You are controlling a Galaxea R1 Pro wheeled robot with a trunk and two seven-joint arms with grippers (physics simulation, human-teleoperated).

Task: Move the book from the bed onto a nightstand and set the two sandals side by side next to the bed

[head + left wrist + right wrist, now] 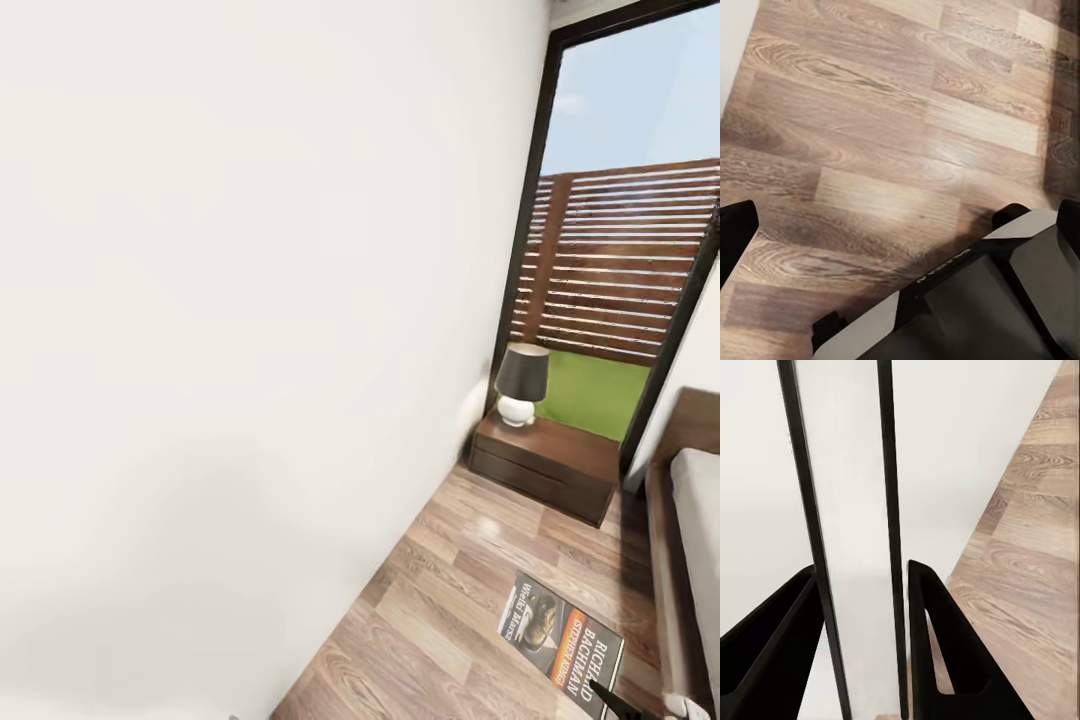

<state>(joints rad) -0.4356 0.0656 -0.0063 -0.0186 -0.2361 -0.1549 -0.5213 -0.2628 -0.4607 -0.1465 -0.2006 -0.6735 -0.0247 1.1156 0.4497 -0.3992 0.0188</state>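
**Head view: book hangs low by the bed, nightstand ahead**

Head view, and I've got a big white wall (220,300) filling my left side. Down at the lower right there's the book (562,645), dark cover, orange band, white block lettering, seen above the wood-plank floor (450,590). A dark tip of my right gripper (612,700) pokes in at the bottom edge, right at the book's near corner. Just to the right of it runs the bed (690,520), pale mattress on a dark brown frame.

Further on, against the wall, sits the nightstand (545,462), low and dark brown, with a lamp (521,384) on top, dark shade over a white round base. Behind it a tall window (620,200) looks out on a slatted fence and grass. The nightstand is well apart from the book.

Right wrist view now: my right gripper (862,607) has its two black fingers (934,637) closed on the book (847,547), seen edge-on as a pale slab with thin dark borders standing up between them. Wall and floor beyond.

Left wrist view: planks below, and part of my own dark body. My left gripper (900,214) shows a black finger (735,232) at each side, spread wide, nothing between.
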